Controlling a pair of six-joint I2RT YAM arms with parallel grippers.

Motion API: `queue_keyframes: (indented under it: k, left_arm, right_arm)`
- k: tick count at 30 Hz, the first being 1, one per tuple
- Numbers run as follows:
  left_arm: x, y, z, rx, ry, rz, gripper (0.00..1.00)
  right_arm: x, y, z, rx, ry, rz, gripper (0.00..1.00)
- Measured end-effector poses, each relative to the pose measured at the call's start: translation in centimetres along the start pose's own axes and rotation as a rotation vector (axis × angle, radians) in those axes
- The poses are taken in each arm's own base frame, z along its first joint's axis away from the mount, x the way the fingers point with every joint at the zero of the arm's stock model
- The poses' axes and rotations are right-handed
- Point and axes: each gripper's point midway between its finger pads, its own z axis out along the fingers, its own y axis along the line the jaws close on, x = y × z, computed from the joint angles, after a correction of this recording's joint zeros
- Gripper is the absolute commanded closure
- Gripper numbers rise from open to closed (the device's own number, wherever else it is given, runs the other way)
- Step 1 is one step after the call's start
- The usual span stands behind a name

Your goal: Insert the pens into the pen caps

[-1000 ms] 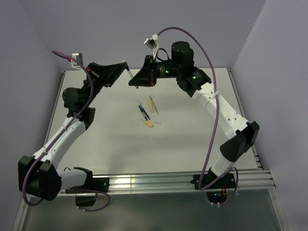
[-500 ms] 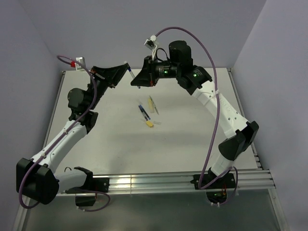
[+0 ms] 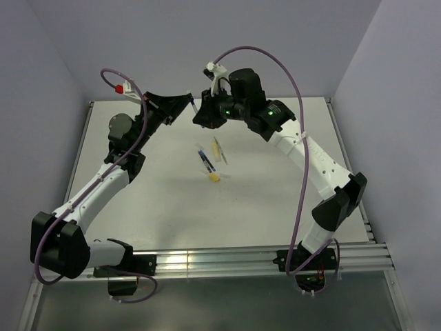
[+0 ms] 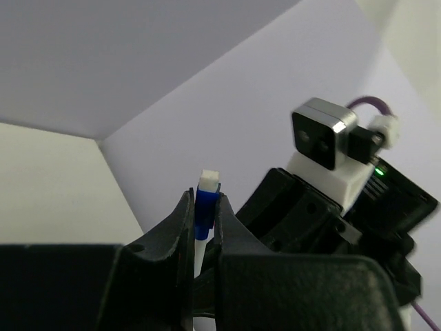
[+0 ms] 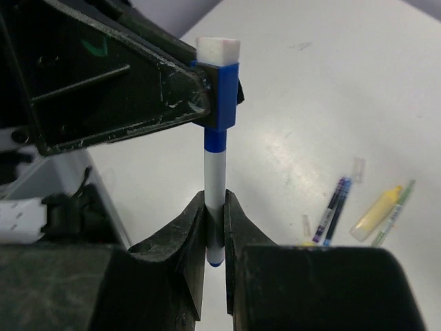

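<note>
Above the table's far side, my left gripper (image 4: 204, 201) is shut on a blue pen cap (image 4: 205, 207) with a white end. The right gripper (image 5: 215, 210) is shut on the lower barrel of a white pen (image 5: 215, 172) with blue ends. The pen's upper end sits inside the blue cap (image 5: 222, 93). From above, the two grippers meet tip to tip, left (image 3: 187, 101) and right (image 3: 200, 114). On the table lie a dark blue pen (image 3: 203, 160), a pale yellow pen (image 3: 219, 150) and a bright yellow cap (image 3: 214, 177).
The white table (image 3: 275, 200) is walled in by purple panels at the back and sides. Purple cables (image 3: 296, 89) loop over both arms. A small translucent cap (image 5: 357, 169) lies near the loose pens. An aluminium rail (image 3: 227, 261) runs along the near edge.
The left gripper has swung right and down with the right gripper, which has turned to meet it. The gap between them has stayed about the same, and cap and pen are now joined.
</note>
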Motion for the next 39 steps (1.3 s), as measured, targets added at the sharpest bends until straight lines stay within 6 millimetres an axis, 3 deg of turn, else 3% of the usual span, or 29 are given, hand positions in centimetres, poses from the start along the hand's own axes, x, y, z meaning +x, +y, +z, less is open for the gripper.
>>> queue_keyframes:
  k: [6, 11, 13, 15, 18, 21, 24, 25, 30, 34, 36, 39]
  left_arm:
    - [1.9, -2.7, -1.1, 0.165, 0.109, 0.029, 1.00]
    - [2.5, -3.9, -1.4, 0.216, 0.150, 0.047, 0.65]
    - [3.5, -4.2, -1.5, 0.227, 0.210, 0.044, 0.52]
    - [3.9, -4.7, -1.0, 0.238, 0.266, 0.046, 0.45]
    - [1.5, -5.1, 0.1, 0.240, 0.266, 0.080, 0.35]
    - [-3.3, -5.3, 0.5, 0.213, 0.193, 0.156, 0.26]
    - [-7.0, -4.8, 0.0, 0.165, 0.126, 0.255, 0.23]
    - [-7.4, -4.4, -0.1, 0.142, 0.121, 0.268, 0.23]
    - [-6.4, -0.4, -1.2, -0.013, 0.185, 0.392, 0.23]
    - [-5.6, 3.1, -2.0, -0.126, 0.240, 0.460, 0.22]
    - [-5.5, 4.2, -2.4, -0.165, 0.257, 0.485, 0.23]
    - [-5.3, 5.1, -2.7, -0.193, 0.275, 0.508, 0.23]
  right_arm:
    - [0.7, 1.3, -3.1, -0.264, -0.011, 0.039, 1.00]
    - [0.8, 2.2, -4.2, -0.344, -0.033, 0.043, 1.00]
    - [-0.3, 2.2, -4.0, -0.349, -0.084, 0.014, 1.00]
    - [-0.9, 1.9, -4.1, -0.342, -0.120, 0.001, 1.00]
    - [-0.5, 0.0, -4.6, -0.285, -0.148, 0.016, 1.00]
    - [2.0, -3.4, -5.3, -0.183, -0.130, 0.051, 1.00]
    - [5.1, -9.1, -6.7, 0.004, -0.087, 0.086, 1.00]
    - [6.1, -11.1, -7.3, 0.075, -0.067, 0.098, 1.00]
    - [11.6, -22.0, -11.9, 0.469, 0.094, 0.133, 1.00]
    - [18.6, -29.0, -15.8, 0.676, 0.303, 0.224, 0.95]
    - [22.6, -30.9, -17.1, 0.730, 0.405, 0.299, 0.96]
    - [28.6, -31.6, -17.6, 0.747, 0.560, 0.422, 0.96]
